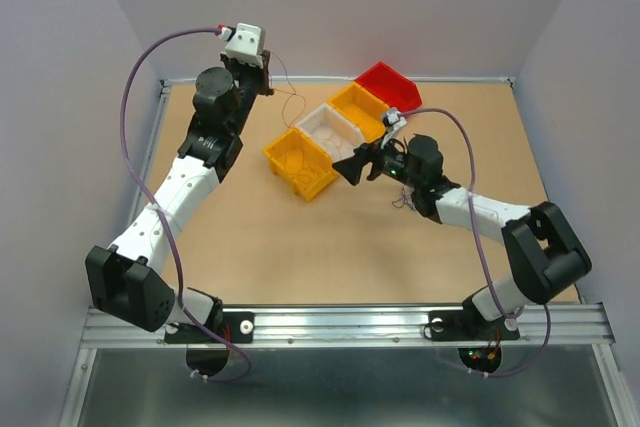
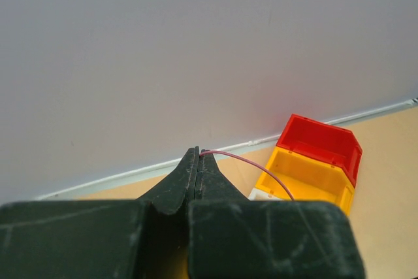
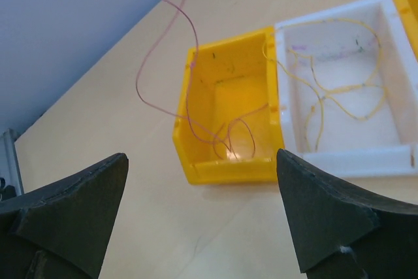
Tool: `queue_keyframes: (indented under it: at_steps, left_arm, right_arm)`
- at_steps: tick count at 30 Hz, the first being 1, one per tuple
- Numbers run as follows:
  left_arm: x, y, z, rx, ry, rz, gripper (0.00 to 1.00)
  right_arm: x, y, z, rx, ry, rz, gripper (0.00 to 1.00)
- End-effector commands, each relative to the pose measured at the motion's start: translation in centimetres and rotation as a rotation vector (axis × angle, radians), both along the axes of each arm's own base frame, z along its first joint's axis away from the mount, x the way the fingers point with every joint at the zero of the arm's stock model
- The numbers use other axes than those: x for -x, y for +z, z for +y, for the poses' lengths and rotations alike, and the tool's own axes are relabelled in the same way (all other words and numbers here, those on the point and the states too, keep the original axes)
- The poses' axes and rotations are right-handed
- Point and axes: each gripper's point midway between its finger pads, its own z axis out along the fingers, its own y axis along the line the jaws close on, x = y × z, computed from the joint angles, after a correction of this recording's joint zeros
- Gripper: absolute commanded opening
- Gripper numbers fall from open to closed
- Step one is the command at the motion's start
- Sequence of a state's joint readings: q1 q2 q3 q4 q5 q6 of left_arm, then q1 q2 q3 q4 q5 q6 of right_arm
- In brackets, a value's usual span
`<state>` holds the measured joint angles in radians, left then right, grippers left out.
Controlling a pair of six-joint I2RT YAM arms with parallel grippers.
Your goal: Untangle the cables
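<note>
The left tool (image 2: 198, 161) pinches the purple wire (image 3: 138, 83) high, its tail coiled in the yellow bin (image 3: 222, 169); the right tool (image 3: 201, 156) gapes wide. Lift slowly, letting loops slip free.

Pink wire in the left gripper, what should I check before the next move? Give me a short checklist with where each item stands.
1. Left gripper shut on the pink wire: ok.
2. Right gripper open and empty: ok.
3. Pink wire lifted clear of the near yellow bin: not ok, its loops lie inside.
4. Pink wire slack, not taut: ok, it hangs in curves.
5. Pink wire free of the yellow wires in the white bin: cannot tell.
</note>
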<state>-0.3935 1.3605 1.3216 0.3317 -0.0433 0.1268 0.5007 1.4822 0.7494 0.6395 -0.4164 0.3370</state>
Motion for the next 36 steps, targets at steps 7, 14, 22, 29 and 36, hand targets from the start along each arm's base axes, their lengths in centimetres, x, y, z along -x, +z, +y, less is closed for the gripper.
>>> queue_keyframes:
  at_steps: [7,14,22,29,36]
  left_arm:
    - [1.8,1.2,0.3,0.053,-0.012,-0.086,0.00]
    - [2.6,1.5,0.5,0.075,-0.023,-0.092,0.00]
    - [4.1,2.5,0.7,0.109,-0.043,-0.109,0.00]
    - [4.1,2.3,1.2,0.111,-0.019,-0.098,0.00]
    - [1.3,-1.4,1.7,0.086,0.014,-0.016,0.00]
  right_arm:
    - [-4.3,5.8,9.2,-0.143,0.129,-0.187,1.00]
    - [-8.2,4.0,13.0,-0.164,0.099,-0.158,0.97]
    - [-8.9,3.0,15.7,-0.178,0.104,-0.146,0.90]
    - [-8.3,2.2,16.9,-0.186,0.109,-0.126,0.46]
    - [-8.1,1.3,15.3,-0.181,0.042,-0.090,0.01]
